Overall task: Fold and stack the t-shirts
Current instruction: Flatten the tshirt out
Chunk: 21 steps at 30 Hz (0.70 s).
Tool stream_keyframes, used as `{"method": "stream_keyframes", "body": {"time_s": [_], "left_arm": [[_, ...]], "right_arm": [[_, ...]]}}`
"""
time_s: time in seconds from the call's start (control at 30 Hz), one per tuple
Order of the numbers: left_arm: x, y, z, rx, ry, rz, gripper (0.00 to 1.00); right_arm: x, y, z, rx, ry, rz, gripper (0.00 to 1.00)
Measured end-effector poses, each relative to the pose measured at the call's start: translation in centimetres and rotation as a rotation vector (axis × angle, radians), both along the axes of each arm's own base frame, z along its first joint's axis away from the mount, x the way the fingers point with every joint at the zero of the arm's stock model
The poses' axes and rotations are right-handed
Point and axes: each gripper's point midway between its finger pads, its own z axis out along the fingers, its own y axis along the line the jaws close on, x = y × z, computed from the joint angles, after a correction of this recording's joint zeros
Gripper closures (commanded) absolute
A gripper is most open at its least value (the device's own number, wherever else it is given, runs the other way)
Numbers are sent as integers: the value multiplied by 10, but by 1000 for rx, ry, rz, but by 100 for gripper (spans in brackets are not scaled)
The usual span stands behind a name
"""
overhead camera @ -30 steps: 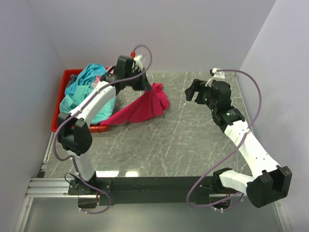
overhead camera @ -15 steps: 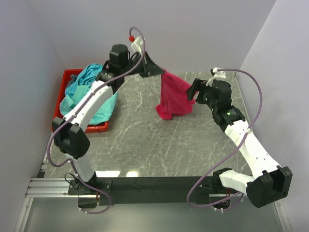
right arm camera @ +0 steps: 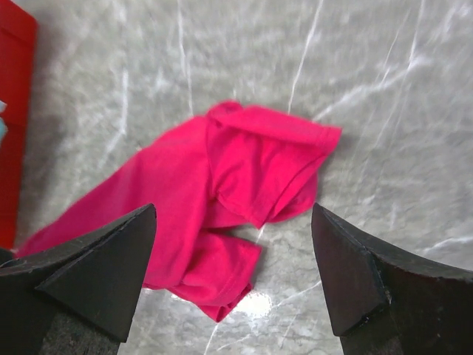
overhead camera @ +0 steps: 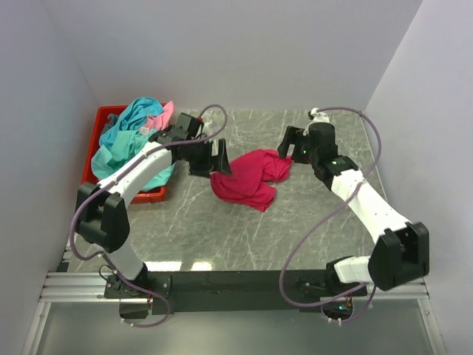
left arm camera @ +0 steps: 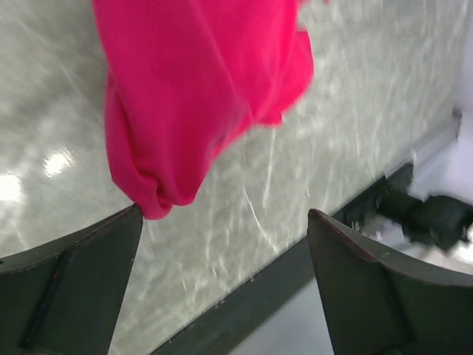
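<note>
My left claw (left arm camera: pixel 223 214) and right claw (right arm camera: pixel 233 208) gape empty, the red shirt (overhead camera: pixel 247 177) crumpled on the tabletop (overhead camera: pixel 222 229) between them; spreading looks in hand, so next I'd pinch two corners.

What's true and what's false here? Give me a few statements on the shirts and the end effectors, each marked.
1. The magenta shirt lies crumpled on the table. True.
2. The left end effector grips the magenta shirt. False: its jaws stand open, holding nothing.
3. A teal shirt sits in the red bin. True.
4. The right end effector is shut. False: it is open, close to the magenta shirt.
</note>
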Motion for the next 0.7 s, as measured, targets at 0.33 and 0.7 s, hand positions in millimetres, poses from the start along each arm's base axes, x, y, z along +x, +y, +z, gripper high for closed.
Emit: {"method": "stream_keyframes", "body": {"time_s": [0.33, 0.7], "left_arm": [[141, -89, 33, 36, -345, -22, 2], [60, -136, -65, 187, -223, -270, 7]], "right_arm": [[9, -2, -48, 90, 157, -54, 10], [-21, -21, -49, 156, 162, -132, 10]]}}
